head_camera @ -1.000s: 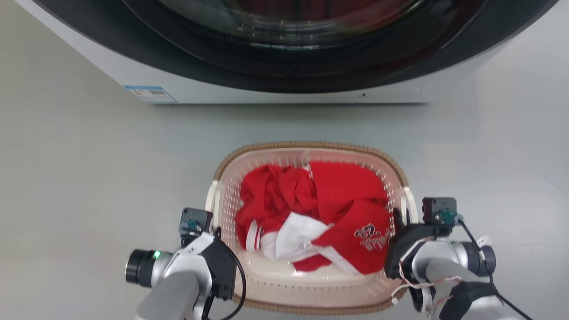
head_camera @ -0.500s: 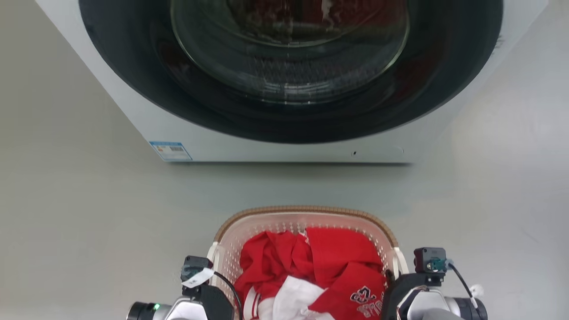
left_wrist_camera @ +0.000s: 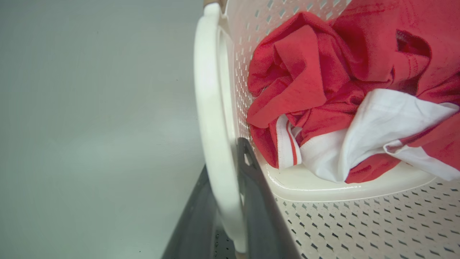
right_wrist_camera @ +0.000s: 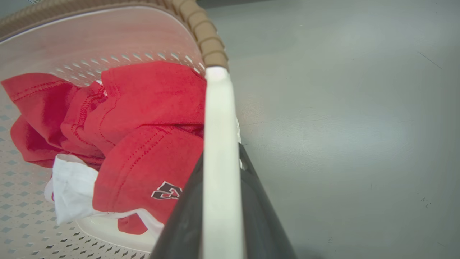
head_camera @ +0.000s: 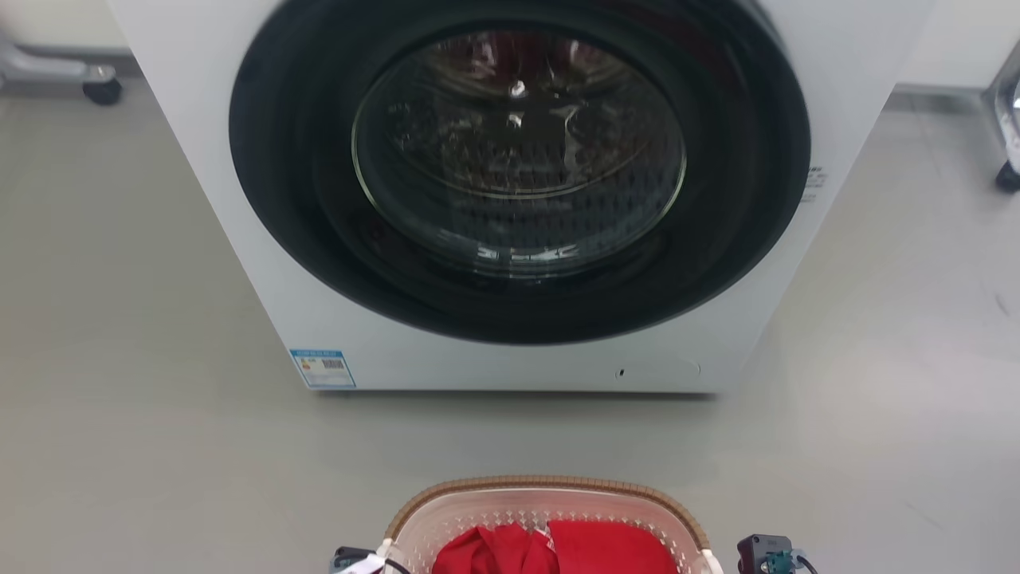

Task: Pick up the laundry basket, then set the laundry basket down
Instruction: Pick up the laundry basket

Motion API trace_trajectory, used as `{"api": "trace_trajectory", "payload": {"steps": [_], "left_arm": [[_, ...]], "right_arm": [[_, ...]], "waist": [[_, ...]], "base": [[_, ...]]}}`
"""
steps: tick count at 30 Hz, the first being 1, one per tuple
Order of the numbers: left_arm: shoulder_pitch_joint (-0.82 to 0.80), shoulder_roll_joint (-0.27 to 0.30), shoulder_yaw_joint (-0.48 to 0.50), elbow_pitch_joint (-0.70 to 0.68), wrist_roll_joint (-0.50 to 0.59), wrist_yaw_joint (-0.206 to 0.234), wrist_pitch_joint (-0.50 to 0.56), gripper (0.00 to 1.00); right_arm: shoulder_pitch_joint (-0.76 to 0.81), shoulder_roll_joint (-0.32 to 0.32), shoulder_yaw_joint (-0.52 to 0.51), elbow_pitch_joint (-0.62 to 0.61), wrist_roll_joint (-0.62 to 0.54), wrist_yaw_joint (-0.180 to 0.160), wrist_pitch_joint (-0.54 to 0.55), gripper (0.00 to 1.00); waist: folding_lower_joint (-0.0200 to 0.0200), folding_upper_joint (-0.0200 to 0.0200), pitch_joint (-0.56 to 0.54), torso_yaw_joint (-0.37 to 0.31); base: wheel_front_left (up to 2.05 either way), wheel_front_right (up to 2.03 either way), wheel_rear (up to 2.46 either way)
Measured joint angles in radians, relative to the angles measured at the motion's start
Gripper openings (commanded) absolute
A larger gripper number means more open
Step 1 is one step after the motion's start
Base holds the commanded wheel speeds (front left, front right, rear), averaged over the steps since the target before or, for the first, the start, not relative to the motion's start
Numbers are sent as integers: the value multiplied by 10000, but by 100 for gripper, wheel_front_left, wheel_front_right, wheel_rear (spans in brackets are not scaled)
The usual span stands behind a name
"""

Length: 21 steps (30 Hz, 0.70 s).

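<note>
**Head camera tilting up, basket held at both handles**

Since a second ago the head camera has been swinging upward: the whole picture is sliding down, so the washer is now showing its full door and the basket is sinking to the bottom edge, while both grippers are keeping the grip they had on it.

The large white front-loading washing machine [head_camera: 518, 183] with its round black door ring and glass window is filling the upper middle of the head view, standing on the pale grey smooth floor [head_camera: 119, 446]. The cream perforated plastic laundry basket [head_camera: 550, 488] with a brown woven-look rim is sitting in front of the washer, well apart from it, centred between the arms; whether its base is touching the floor cannot be told. A crumpled heap of red and white clothes [left_wrist_camera: 323, 72] is lying inside it, one red piece showing a small dark printed logo [right_wrist_camera: 166, 190].

The left gripper [left_wrist_camera: 224, 158] is clamping the basket's white curved left handle [left_wrist_camera: 212, 108], one dark finger [left_wrist_camera: 258, 216] pressing on each side. The right gripper [right_wrist_camera: 221, 153] is squeezing the white right handle [right_wrist_camera: 219, 118] the same way, its fingers [right_wrist_camera: 258, 216] flanking the bar.

A small blue label [head_camera: 323, 368] is sticking to the washer's lower left corner
</note>
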Motion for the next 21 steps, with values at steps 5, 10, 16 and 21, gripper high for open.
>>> {"api": "trace_trajectory", "payload": {"steps": [5, 10, 16, 21], "left_arm": [[155, 25, -46, -4, -44, 0, 90, 0], [163, 69, -98, -2, -153, 2, 169, 0], [171, 82, -207, -4, -192, 4, 171, 0], [173, 92, -265, -2, -209, 4, 184, 0]], "right_arm": [[113, 0, 128, -54, 205, 0, 82, 0], [115, -6, 328, -123, 477, -6, 111, 0], [116, -12, 466, -121, 706, -33, 109, 0], [116, -13, 579, -115, 825, -33, 107, 0]], "waist": [[0, 0, -544, -7], [1, 1, -886, -19], [1, 1, -954, -41], [2, 2, -960, -42]], "base": [[0, 0, 0], [0, 0, 0], [0, 0, 0], [0, 0, 0]]}}
